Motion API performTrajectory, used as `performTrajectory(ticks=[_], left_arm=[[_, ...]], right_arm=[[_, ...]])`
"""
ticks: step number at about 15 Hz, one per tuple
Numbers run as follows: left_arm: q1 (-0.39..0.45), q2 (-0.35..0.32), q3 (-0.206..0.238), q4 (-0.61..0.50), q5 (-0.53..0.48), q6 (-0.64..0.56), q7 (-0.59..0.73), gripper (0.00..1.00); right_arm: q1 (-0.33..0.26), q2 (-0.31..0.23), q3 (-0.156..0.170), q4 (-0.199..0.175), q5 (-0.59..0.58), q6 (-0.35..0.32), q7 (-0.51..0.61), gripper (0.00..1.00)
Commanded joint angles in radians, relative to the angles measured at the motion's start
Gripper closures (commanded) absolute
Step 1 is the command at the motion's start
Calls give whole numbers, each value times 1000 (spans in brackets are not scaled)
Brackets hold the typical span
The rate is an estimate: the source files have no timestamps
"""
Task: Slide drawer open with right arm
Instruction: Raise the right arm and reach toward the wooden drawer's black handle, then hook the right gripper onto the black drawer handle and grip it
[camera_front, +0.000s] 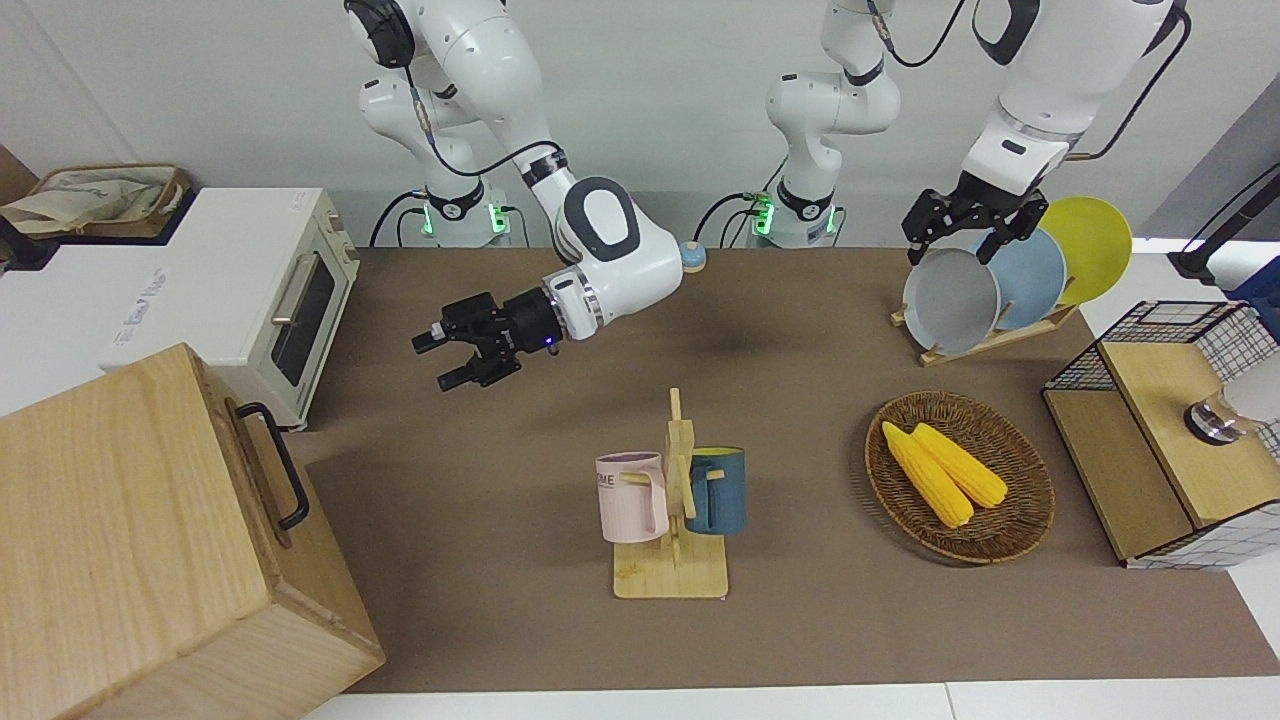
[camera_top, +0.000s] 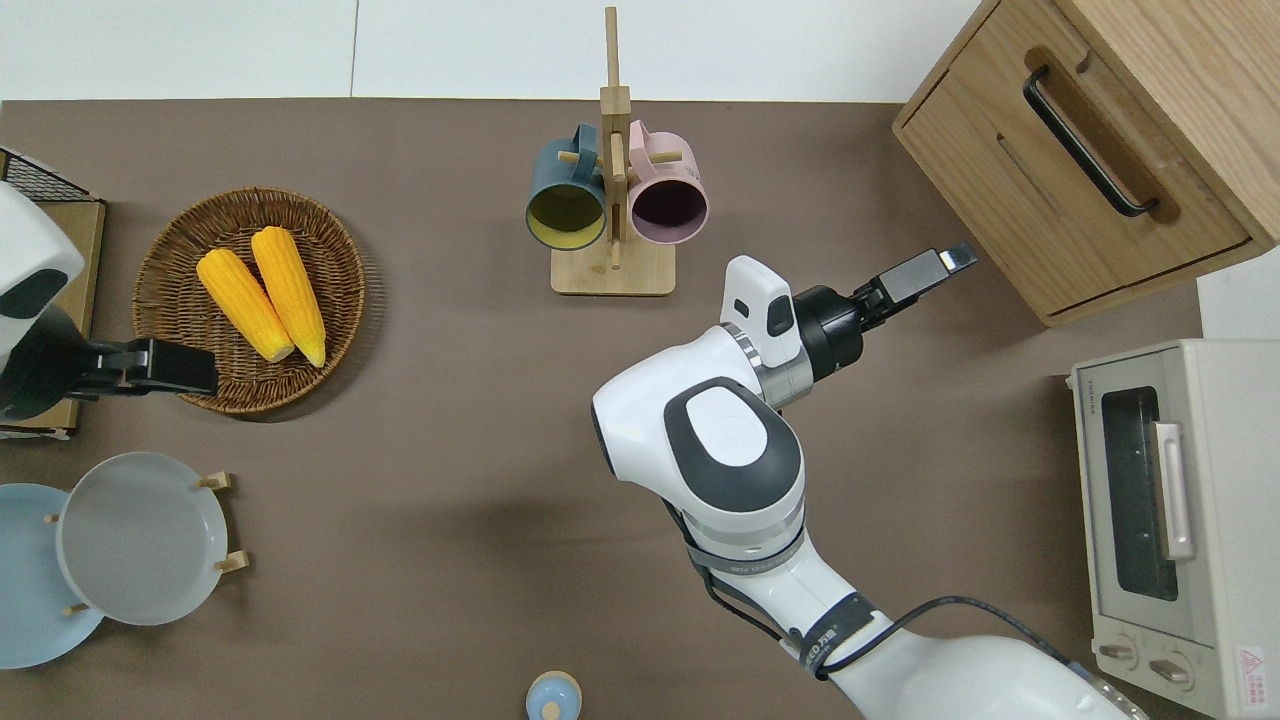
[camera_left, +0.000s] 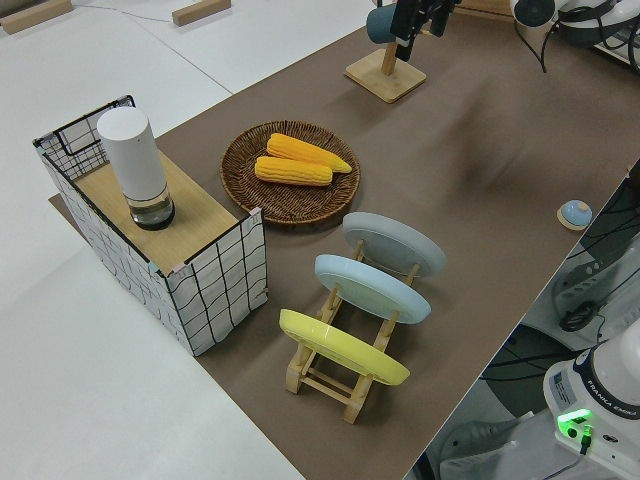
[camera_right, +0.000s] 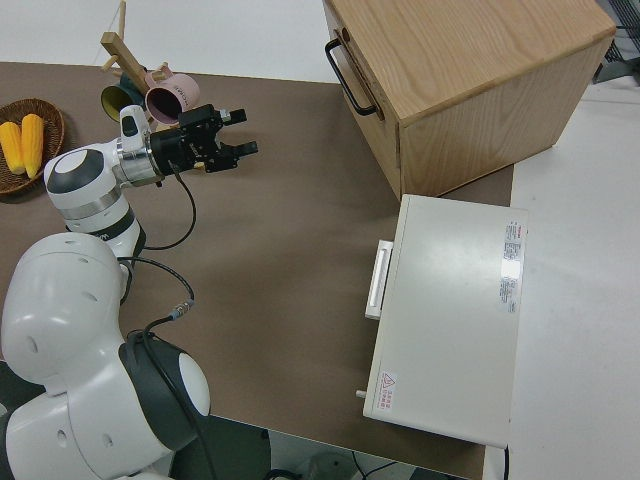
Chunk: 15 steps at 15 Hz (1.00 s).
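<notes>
While your brown worktop (camera_front: 800, 620) carries one pale-wood cabinet (camera_front: 130, 540) at the right arm's end, its single drawer (camera_top: 1060, 190) sits closed, black bar handle (camera_top: 1085, 140) untouched. One white toaster oven (camera_top: 1170, 520) stands beside the cabinet, nearer the robots. Right end effector (camera_front: 452, 360) hovers over bare worktop near the drawer front, fingers spread, holding nothing. Left arm parked. You have three plates (camera_left: 370, 290), two mugs (camera_front: 670, 495), two corn cobs (camera_front: 940, 472).
</notes>
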Motion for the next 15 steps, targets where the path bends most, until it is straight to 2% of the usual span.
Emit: performTrajectory(ticks=[1,4,5,6,8,10,15], left_arm=[[-2,-8,3,2,13,-14,1,2],[-2,-8,3,2,13,-13,1,5],[-2,-8,3,2,13,-14,1,2],[-2,-8,3,2,13,-14,1,2],[-2,-8,3,2,13,-13,1,2],[-2,-8,3,2,13,-14,1,2],[-2,-8,3,2,13,-13,1,5]], right_arm=[[-23,17,0,7,-45,-1,-24,21],[-57,29,-3,16,-99,28,-55,23],[-66,35,-15,22,-109,48,-56,23],[-72,48,-19,46,-122,63,-60,23],[-83,60,-31,63,-126,86,-78,25],[-91,69,-46,77,-140,102,-84,25],[-100,77,-104,80,-148,183,-84,32]])
